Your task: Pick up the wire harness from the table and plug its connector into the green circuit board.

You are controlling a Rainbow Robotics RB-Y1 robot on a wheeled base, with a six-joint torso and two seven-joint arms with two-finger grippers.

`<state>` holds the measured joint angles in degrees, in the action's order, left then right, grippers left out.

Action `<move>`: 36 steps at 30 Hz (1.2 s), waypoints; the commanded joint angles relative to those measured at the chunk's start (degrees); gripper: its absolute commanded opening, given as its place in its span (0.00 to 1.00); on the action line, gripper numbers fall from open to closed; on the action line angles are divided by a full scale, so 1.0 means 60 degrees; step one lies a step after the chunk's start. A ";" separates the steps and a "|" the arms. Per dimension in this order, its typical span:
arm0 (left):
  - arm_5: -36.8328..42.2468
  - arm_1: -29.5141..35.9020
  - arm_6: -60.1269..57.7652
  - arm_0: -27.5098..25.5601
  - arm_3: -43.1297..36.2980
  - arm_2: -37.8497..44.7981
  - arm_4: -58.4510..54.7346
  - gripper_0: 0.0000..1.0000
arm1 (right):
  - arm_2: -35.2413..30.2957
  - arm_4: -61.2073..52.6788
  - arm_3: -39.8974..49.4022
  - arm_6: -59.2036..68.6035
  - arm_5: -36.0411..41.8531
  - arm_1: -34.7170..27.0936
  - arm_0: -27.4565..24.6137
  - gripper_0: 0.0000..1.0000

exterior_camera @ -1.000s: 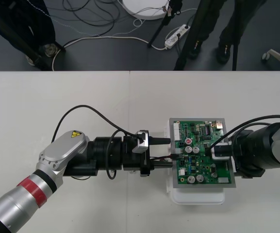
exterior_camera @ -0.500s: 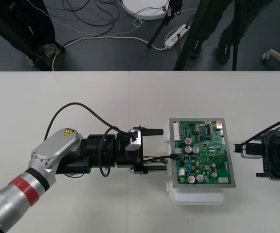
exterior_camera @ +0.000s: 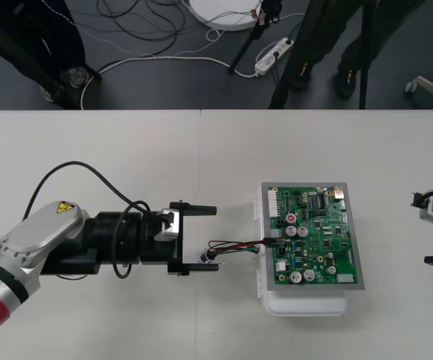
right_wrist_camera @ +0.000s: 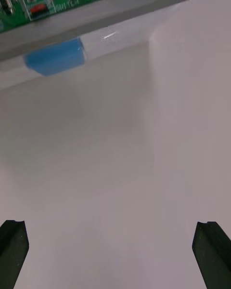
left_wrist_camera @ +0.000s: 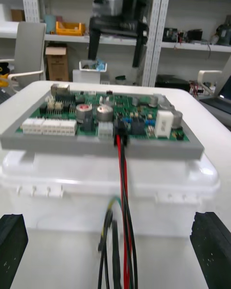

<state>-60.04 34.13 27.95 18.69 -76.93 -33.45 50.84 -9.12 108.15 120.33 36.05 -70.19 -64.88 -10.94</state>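
The green circuit board [exterior_camera: 314,234] sits on its white base [exterior_camera: 306,304] right of the table's centre. The harness's black plug [exterior_camera: 270,241] stands in a connector at the board's left edge. In the left wrist view the plug [left_wrist_camera: 119,134] sits upright in the board [left_wrist_camera: 72,111]. The red, black and green wires [exterior_camera: 235,246] trail left onto the table and end by a small metal socket [exterior_camera: 207,256]. My left gripper [exterior_camera: 214,240] is open, its fingers apart on either side of the wire end, holding nothing. My right gripper [exterior_camera: 428,229] is open at the table's right edge.
The table's far edge runs along the top, with cables, stands and a power strip [exterior_camera: 272,54] on the dark floor beyond. A blue piece [right_wrist_camera: 55,60] shows on the base under the board's grey frame. Bare table lies between the board and the right gripper [right_wrist_camera: 113,255].
My left gripper opened, let go of the harness and backed away left from the board. The right arm drew back from the board to the table's right edge.
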 commanded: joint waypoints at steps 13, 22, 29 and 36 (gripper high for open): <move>-0.3016 0.2705 -0.0322 -0.1635 -0.0817 0.2016 -0.0080 1.00 | -0.1205 -0.5853 -0.1685 -0.4881 0.0917 -0.0700 -0.0213 1.00; -0.3470 0.3774 -0.0718 -0.3158 -0.2150 0.3363 -0.0080 1.00 | -0.1484 -0.8050 -0.2652 -0.7430 -0.0416 -0.0979 -0.0228 1.00; -0.3865 0.4360 -0.1889 -0.4228 -0.3380 0.4638 -0.0080 1.00 | -0.1557 -0.8943 -0.3501 -0.8748 -0.1559 -0.1374 -0.0213 1.00; -0.4100 0.4800 -0.2900 -0.4506 -0.4127 0.5634 -0.0270 1.00 | -0.1777 -0.9178 -0.4219 -0.9481 -0.2789 -0.1418 -0.0198 1.00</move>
<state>-80.56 59.24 14.82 -6.77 -98.99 -2.83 50.82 -16.68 54.02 96.12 -18.81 -84.43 -70.92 -11.55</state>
